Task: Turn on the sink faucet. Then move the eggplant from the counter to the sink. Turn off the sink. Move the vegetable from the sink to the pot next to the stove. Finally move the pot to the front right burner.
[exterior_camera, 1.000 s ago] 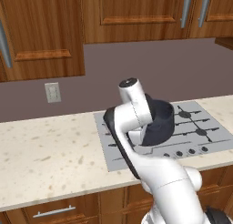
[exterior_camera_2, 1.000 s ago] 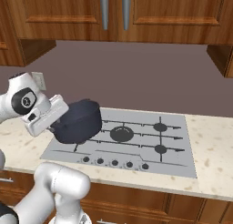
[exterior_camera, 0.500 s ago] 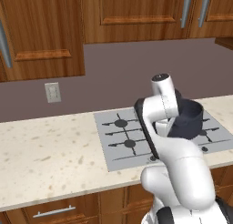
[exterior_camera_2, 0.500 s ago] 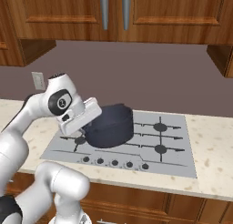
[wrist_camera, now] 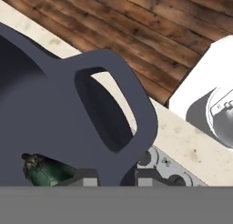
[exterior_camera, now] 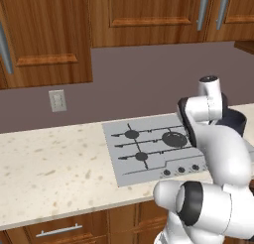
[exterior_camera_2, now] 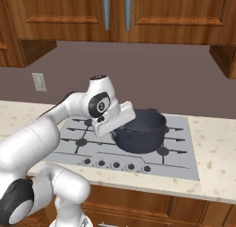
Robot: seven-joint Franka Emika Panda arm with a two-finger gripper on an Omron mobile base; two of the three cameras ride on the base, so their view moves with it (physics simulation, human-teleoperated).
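Pot (exterior_camera_2: 140,130) carried by one loop handle (wrist_camera: 116,104), hanging over the right side of the stove (exterior_camera_2: 177,153), likely on its way to the front right burner. Eggplant (wrist_camera: 43,169) inside, just beside the jaws. Gripper (wrist_camera: 117,178) nearly closed, pinched on the handle's base, fingertips (wrist_camera: 86,177) either side.

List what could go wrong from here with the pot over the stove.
The gripper holds the pot by one loop handle alone, so it may tilt or slip, and the eggplant inside may roll. The pot looks short of the front right burner, so releasing now might leave it off-centre on the stove.
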